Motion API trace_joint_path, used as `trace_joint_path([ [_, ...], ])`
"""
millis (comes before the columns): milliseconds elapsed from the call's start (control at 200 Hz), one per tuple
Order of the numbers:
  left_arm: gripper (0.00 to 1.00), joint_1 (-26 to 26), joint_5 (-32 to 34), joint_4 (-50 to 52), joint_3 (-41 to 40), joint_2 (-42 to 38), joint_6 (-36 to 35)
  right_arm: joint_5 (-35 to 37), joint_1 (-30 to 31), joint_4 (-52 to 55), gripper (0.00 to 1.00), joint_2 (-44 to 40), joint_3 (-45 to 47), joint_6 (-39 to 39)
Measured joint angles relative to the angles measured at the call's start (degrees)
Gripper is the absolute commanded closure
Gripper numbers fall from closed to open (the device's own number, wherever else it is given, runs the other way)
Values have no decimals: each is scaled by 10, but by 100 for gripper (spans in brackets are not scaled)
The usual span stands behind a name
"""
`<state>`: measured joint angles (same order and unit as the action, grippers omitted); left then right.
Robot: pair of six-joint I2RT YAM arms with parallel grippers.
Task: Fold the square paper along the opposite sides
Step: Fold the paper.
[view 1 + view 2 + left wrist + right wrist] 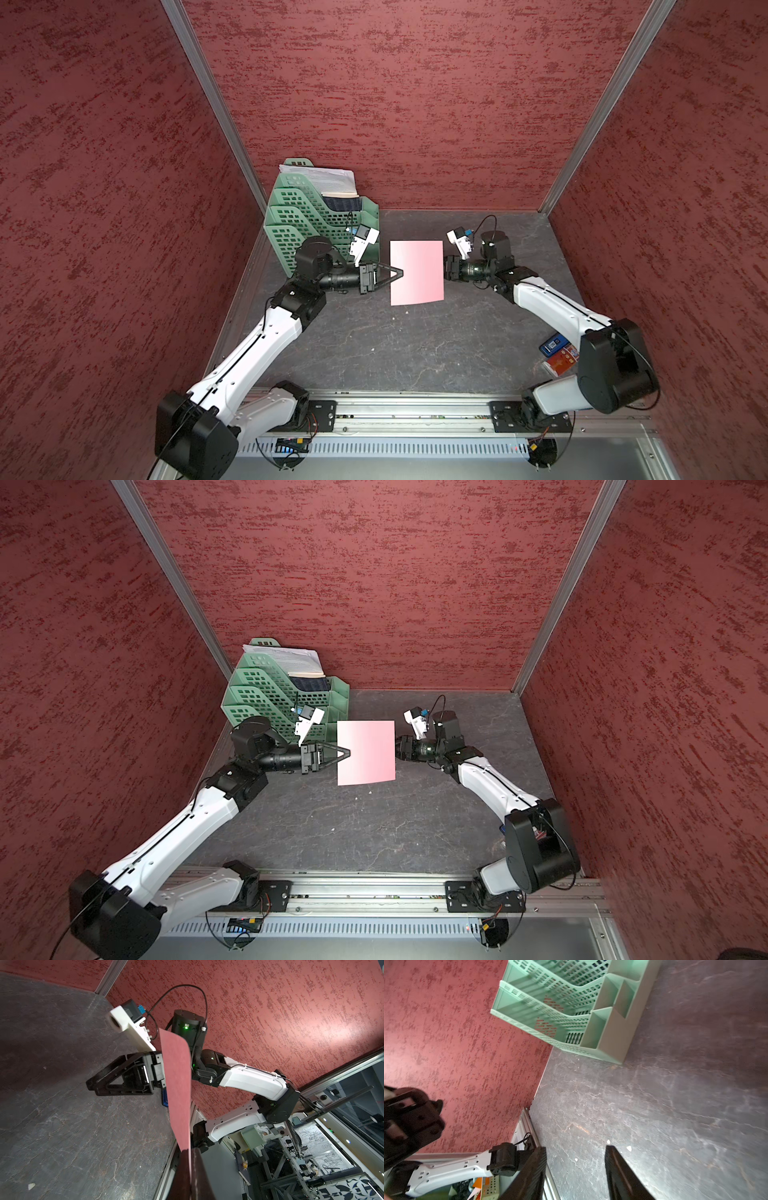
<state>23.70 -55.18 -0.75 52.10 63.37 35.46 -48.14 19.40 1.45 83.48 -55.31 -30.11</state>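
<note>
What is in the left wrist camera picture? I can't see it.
A thin pink paper sheet, clamped in the left pincer, hangs above the dark grey table. Beyond it, the right pincer is open and empty.

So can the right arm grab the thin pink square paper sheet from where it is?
Probably, yes. The right gripper is open and empty, reaching just under the free edge of the pink paper sheet, with nothing between. The left gripper is shut on the opposite edge. It'd likely need a small backward shift.
</note>
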Motion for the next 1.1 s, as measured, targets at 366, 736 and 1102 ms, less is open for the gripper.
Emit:
trace_joint_path([
  [366,100,-37,42,3,-29,13,1,-34,43,-33,49,-98,20,-33],
  [736,100,-39,47,2,-45,13,0,-50,74,-40,37,-132,23,-63],
  [1102,100,-39,47,1,-46,1,0,-75,95,-108,29,-125,23,-107],
])
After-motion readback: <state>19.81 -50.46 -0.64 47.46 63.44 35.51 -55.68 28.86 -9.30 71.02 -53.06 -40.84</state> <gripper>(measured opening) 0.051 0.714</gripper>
